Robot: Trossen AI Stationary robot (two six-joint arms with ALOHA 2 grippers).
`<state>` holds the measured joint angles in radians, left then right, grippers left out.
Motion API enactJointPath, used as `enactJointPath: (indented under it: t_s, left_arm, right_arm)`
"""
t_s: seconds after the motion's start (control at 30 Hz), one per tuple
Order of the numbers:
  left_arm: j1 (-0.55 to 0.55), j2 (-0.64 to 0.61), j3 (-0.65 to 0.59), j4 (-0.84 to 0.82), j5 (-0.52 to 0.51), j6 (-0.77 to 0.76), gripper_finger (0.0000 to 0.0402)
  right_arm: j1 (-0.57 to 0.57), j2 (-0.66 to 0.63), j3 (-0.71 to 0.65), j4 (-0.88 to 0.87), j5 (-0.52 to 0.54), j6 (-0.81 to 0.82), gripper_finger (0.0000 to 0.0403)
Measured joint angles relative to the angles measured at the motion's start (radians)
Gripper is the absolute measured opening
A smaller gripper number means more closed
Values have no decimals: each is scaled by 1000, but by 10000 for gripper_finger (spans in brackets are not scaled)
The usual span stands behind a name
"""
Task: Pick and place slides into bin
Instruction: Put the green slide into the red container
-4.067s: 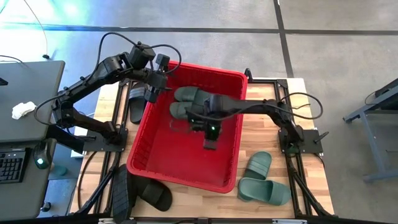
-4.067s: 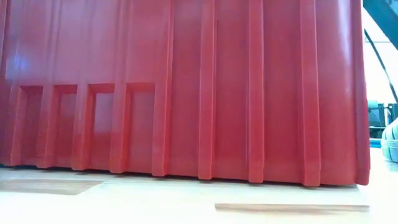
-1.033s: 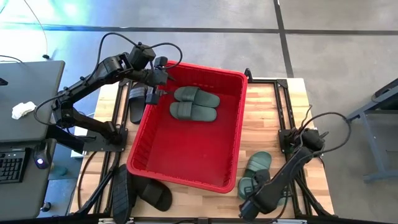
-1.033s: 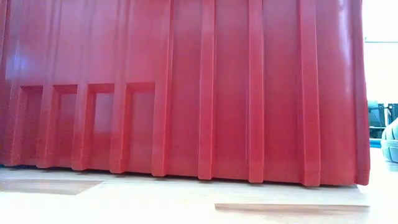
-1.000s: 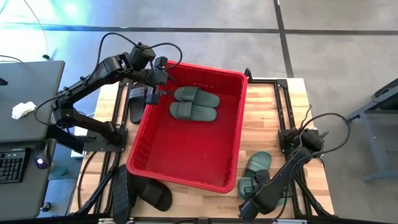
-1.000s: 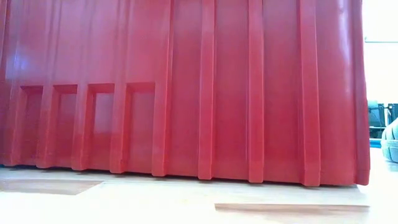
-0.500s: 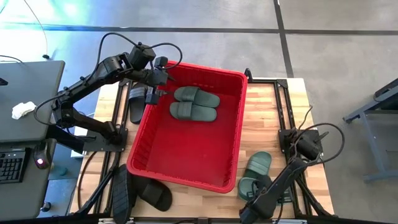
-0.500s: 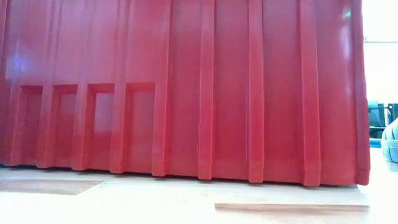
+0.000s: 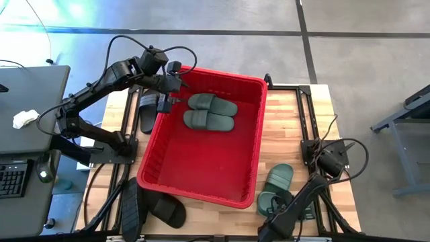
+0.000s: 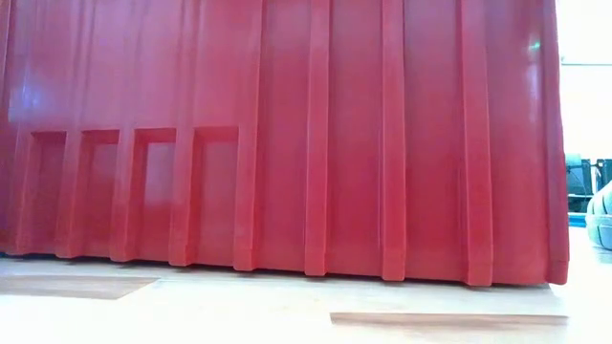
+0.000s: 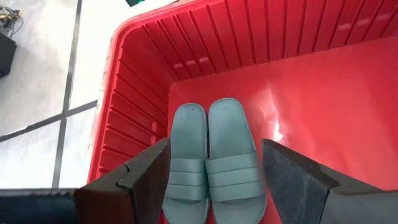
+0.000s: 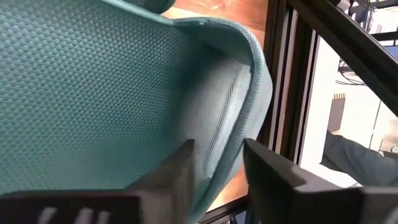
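You are pinching the rim of a dark green rubber slide (image 12: 124, 93) with the right gripper (image 12: 217, 163), its jaws narrowing. Beside it stands the large red plastic bin (image 9: 151, 151), already holding 2 green slides (image 9: 209, 112). The left gripper (image 11: 214, 180) is hovering wide and empty over its far corner, apparently awaiting its turn.

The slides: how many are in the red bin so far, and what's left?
Two green slides lie in the bin. The right tool is closing on the edge of a green slide on the table; another green one lies beside it. Black slides wait outside the bin. The left tool hovers open over the bin.
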<state>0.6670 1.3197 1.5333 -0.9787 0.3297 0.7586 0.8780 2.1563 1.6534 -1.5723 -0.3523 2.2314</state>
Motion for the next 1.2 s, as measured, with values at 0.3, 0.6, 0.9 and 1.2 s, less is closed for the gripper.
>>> enactJointPath:
  t_s: [0.3, 0.6, 0.9, 1.2]
  left_arm:
    - [0, 0, 0, 0, 0, 0, 232]
    - [0, 0, 0, 0, 5, -1, 232]
    - [0, 0, 0, 0, 94, 20, 232]
    - [0, 0, 0, 2, 134, 47, 232]
  right_arm:
    - [6, 0, 0, -2, 0, -6, 8]
    - [6, 0, 3, -1, 0, -3, 2]
    - [7, 0, 121, 3, 86, -12, 1]
    - [30, -2, 318, 6, 144, -37, 0]
